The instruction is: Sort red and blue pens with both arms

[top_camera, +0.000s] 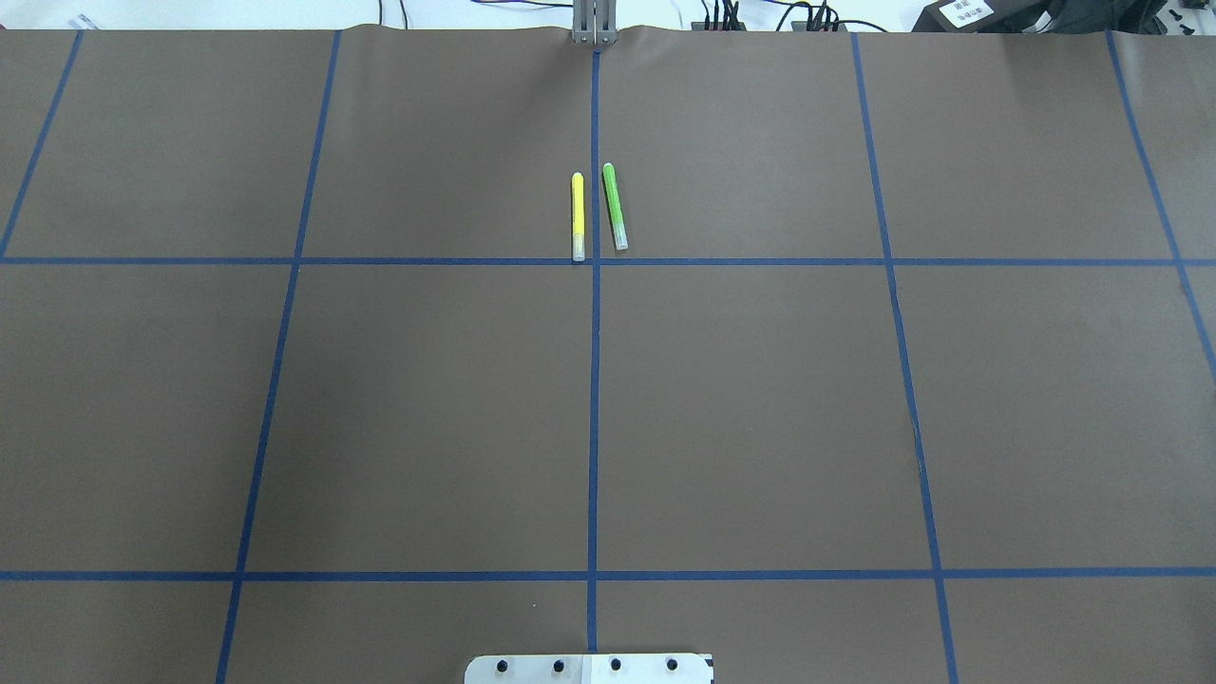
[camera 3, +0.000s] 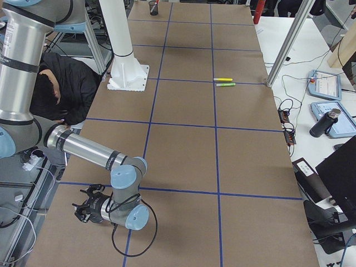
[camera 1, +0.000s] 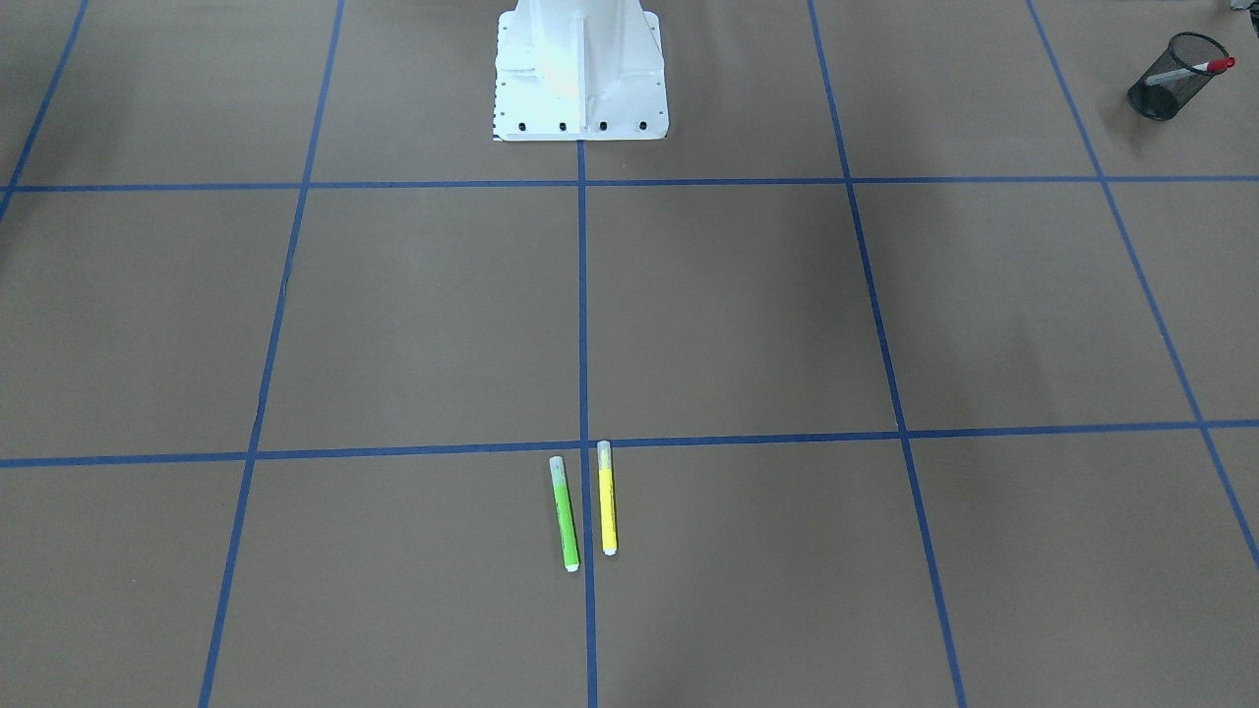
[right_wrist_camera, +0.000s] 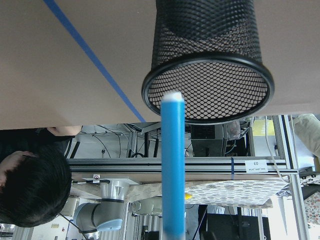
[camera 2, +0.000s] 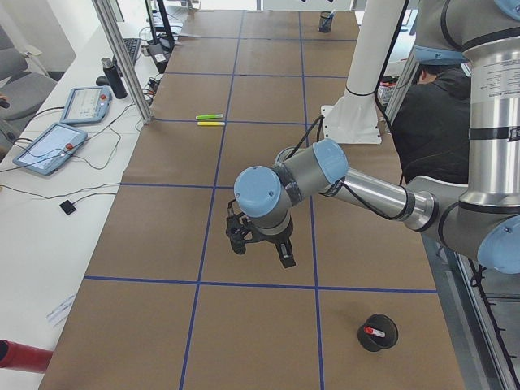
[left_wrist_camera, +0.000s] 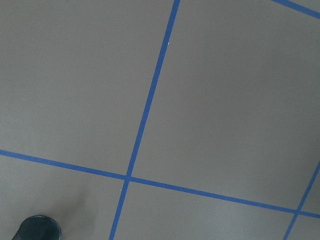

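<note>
The red pen [camera 1: 1205, 67] leans in a black mesh cup [camera 1: 1175, 77] on the table's left end; the red pen [camera 2: 374, 331] shows inside that cup [camera 2: 378, 332] in the exterior left view too. My left gripper [camera 2: 260, 248] hangs over the bare table a little way from it; it is wide open. The blue pen [right_wrist_camera: 173, 165] juts from my right gripper [camera 3: 86, 211], which is opening. Its white end is at the rim of a second mesh cup [right_wrist_camera: 207, 75] at the right end.
A green marker [top_camera: 615, 206] and a yellow marker [top_camera: 578, 217] lie side by side at the far middle. The robot's white base [camera 1: 580, 74] stands at the near edge. A person in dark clothes [camera 3: 61, 89] crouches beside it. Tablets [camera 2: 49, 146] lie past the far edge.
</note>
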{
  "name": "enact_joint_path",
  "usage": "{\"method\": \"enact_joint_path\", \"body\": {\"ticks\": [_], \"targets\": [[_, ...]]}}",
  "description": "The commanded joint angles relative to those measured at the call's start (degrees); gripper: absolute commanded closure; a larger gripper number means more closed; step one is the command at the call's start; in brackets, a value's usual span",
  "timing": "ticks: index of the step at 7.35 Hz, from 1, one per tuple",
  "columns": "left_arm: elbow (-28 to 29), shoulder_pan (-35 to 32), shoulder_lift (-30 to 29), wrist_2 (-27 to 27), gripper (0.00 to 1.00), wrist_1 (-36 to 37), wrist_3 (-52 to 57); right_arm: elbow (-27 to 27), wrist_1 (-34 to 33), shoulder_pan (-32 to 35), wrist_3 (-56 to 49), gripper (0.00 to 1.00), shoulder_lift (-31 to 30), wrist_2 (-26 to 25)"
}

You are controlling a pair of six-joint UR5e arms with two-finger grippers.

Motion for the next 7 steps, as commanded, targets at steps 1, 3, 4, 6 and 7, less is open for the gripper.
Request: {"method": "enact_joint_path", "body": {"ticks": [1, 3, 4, 6, 7], "targets": [[-0.06, 0.09, -0.16, -0.01, 0.0, -0.04, -0.01, -0.14, 0.2, 0.0, 0.09, 0.0, 0.25, -0.03], [0.03, 0.09, -0.86, -0.01, 0.0, -0.04, -0.36, -0.05, 1.43, 0.0, 2.79, 0.0, 3.4, 2.33], [0.03, 0.26, -1.3, 0.17, 0.0, -0.56, -3.93, 0.04, 1.43, 0.0, 5.86, 0.0, 6.73, 3.65], [0.38, 0.26, -1.65, 0.7, 0.0, -1.79, -5.45, 0.47, 1.43, -0.09, 10.27, 0.0, 14.89, 5.33], [0.64, 0.26, -1.65, 0.78, 0.0, -1.97, -5.63, 0.21, 2.48, -0.09, 13.86, 0.0, 18.59, 7.33]]}}
